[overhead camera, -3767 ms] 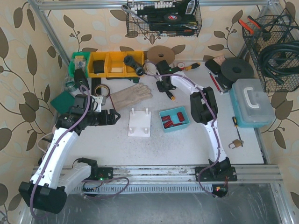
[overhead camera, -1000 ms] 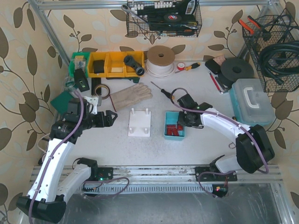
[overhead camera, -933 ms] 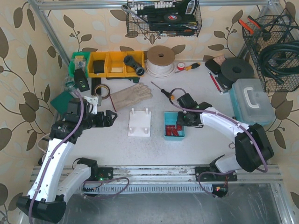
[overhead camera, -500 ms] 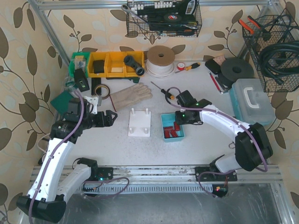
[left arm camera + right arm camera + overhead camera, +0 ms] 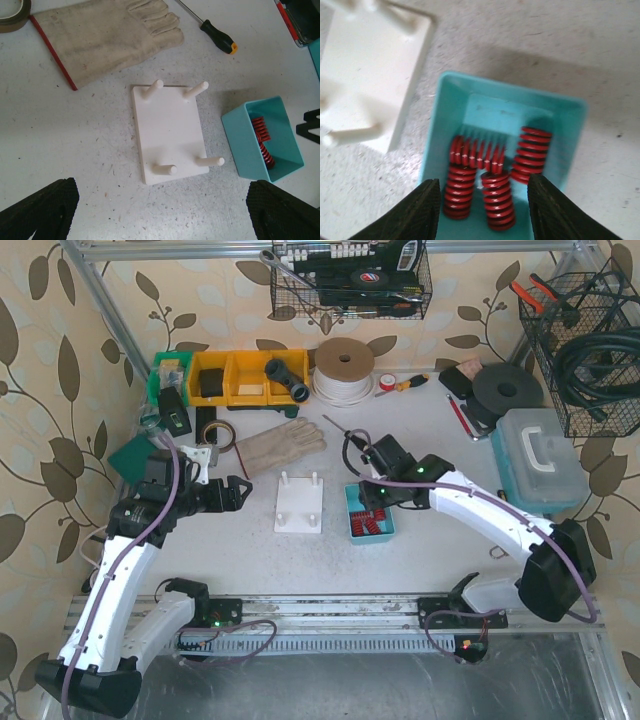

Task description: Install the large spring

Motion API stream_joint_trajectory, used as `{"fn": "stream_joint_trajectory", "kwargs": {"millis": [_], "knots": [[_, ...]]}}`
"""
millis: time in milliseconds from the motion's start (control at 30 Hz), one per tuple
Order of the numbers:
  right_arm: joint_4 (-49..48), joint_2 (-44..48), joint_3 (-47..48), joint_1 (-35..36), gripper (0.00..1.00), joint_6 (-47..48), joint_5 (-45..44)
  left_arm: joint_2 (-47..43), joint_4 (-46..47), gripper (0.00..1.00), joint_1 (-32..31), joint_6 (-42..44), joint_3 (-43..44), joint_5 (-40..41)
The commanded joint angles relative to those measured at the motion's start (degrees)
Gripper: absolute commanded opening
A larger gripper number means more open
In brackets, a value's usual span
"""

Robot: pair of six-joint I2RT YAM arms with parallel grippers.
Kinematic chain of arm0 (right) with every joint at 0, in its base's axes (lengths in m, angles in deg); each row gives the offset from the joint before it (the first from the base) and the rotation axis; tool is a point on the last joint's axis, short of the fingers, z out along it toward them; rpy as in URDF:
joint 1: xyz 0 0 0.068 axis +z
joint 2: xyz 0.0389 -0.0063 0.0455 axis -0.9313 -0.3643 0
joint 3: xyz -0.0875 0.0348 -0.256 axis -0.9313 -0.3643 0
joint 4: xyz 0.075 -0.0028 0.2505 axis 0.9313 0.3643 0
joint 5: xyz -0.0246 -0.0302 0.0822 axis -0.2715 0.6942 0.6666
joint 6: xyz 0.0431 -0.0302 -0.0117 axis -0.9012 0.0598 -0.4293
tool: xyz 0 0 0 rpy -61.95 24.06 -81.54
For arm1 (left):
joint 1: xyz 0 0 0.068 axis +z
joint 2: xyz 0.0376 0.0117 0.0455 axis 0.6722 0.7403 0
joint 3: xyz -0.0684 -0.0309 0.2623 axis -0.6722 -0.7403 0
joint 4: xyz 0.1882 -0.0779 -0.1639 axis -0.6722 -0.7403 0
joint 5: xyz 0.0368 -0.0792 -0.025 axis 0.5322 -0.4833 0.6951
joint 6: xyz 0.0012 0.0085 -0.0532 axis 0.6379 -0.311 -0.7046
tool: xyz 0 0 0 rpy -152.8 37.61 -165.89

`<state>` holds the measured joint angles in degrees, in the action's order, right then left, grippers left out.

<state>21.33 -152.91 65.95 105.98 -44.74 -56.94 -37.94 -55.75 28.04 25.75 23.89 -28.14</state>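
The right gripper (image 5: 486, 220) is hovering partly open over the teal plastic tray (image 5: 572, 131), two of the red coil springs (image 5: 496, 202) showing between its black fingers (image 5: 422, 212), nothing clamped. The springs are lying in that tray, just beside the white four-peg plastic plate (image 5: 169, 131). The left gripper (image 5: 162, 202) is hanging wide open and empty, left of the plate, above the speckled grey table (image 5: 75, 150).

Red metal springs (image 5: 496, 200), smooth teal plastic bin (image 5: 571, 134), matt white plastic pegboard (image 5: 170, 132), rough cloth glove (image 5: 100, 35), speckled matt tabletop (image 5: 65, 140)
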Motion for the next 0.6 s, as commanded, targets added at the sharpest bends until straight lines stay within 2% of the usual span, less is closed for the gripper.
{"fn": "stream_joint_trajectory", "kwargs": {"millis": [0,300,400,567], "knots": [[-0.55,-1.42,-0.36,1.97,0.50,0.88,1.75,-0.39,1.36,0.94,0.57,0.28,-0.41,-0.99],[-1.01,-5.21,-0.89,2.56,0.54,18.24,3.09,0.13,1.28,0.94,0.66,0.31,-0.30,-0.98],[-2.09,-8.09,-0.03,2.56,0.57,20.06,4.22,0.02,1.20,0.94,0.66,0.23,-0.28,-0.68],[-1.03,-13.62,1.37,4.48,0.59,21.46,-2.45,0.14,1.10,0.94,0.66,0.27,-0.28,-0.45]]}}
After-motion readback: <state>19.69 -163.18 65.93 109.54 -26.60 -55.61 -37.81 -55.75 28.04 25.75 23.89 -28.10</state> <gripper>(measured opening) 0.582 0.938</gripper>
